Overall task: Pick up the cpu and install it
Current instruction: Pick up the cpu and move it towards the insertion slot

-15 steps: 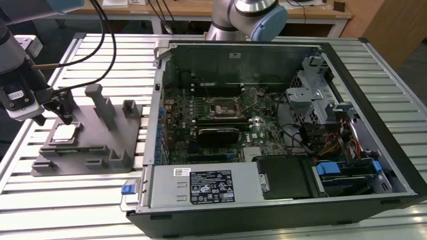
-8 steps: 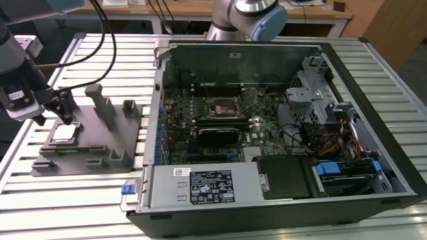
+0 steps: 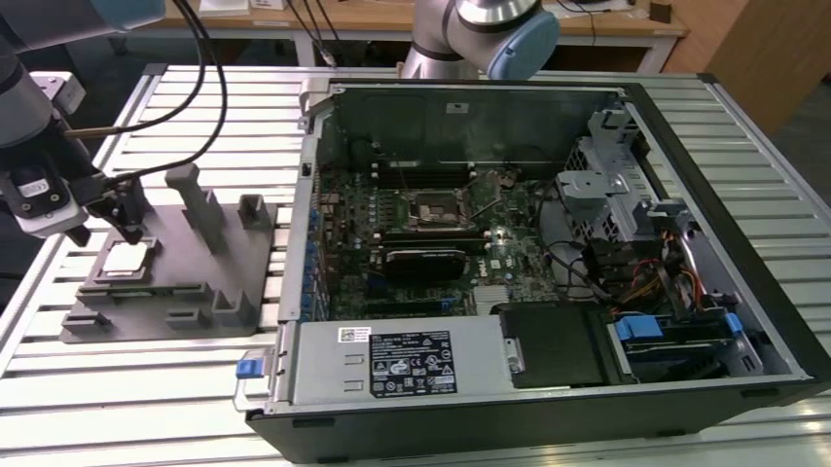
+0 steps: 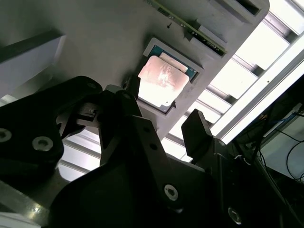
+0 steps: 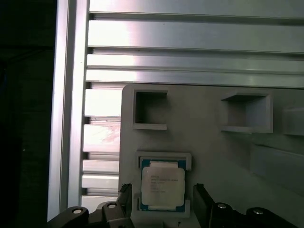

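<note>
Exterior view, gripper [image 3: 127, 232]: black two-finger tool on the arm's wrist, hanging low over the grey plastic fixture [image 3: 195, 292] on the slatted aluminium table [image 3: 130, 409].
Exterior view, cpu [image 3: 126, 258]: directly beneath the fingertips, lying flat in a shallow square pocket of the fixture; pale metal top.
Exterior view, socket [image 3: 435, 206]: black square frame on the motherboard inside the open computer case [image 3: 766, 292], well away from the gripper, across the fixture's upright blocks.
Second wrist view, fingers [image 4: 199, 133]: matt black, blocky, bolted with bright screws; they stand apart with a clear gap between them and nothing clamped.
Second wrist view, cpu [image 4: 163, 78]: just beyond the fingertips, in line with the gap; its lid is smooth and glares in the light, with a thin dark-green rim.
First wrist view, cpu [image 5: 163, 184]: nearly square, so no real long axis; two opposite edges face the fingers.
First wrist view, jaws: spread wider than the chip, one finger to each side of its pocket, apparently not touching it.
Judgement: the gripper appears centred over the cpu, which is not yet lifted.
</note>
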{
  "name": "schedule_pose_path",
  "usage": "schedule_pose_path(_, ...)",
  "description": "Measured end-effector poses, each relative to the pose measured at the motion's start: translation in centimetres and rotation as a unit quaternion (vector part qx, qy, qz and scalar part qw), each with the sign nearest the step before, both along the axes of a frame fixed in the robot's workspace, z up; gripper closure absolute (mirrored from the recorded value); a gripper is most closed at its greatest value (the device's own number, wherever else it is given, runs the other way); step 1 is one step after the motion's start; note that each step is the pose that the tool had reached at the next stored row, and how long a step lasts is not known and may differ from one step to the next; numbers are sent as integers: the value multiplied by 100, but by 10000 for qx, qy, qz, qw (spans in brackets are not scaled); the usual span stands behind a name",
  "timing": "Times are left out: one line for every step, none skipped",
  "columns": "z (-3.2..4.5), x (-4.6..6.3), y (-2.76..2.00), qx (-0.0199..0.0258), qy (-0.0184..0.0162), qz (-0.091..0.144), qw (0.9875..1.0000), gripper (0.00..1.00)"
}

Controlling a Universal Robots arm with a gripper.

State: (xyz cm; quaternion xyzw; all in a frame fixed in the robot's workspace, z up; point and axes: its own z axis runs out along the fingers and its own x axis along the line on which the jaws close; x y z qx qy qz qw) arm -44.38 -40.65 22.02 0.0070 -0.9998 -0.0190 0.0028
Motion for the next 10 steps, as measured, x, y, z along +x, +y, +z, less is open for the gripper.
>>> schedule_pose_path(-8,0,0,0,0,0,10000,37)
schedule_pose_path(-16,0,0,0,1,0,10000,37)
schedule_pose_path(-22,0,0,0,1,0,10000,37)
schedule_pose_path(-27,-1,0,-1,1,0,10000,37)
schedule_pose_path(-33,0,0,-1,1,0,10000,37)
schedule_pose_path(-39,0,0,-1,1,-1,10000,37)
schedule_pose_path(-45,0,0,-1,1,-2,10000,37)
schedule_pose_path(-50,0,0,-1,1,-3,10000,37)
schedule_pose_path(-55,0,0,-1,1,-3,10000,37)
schedule_pose_path(-62,0,0,-1,0,-3,10000,37)
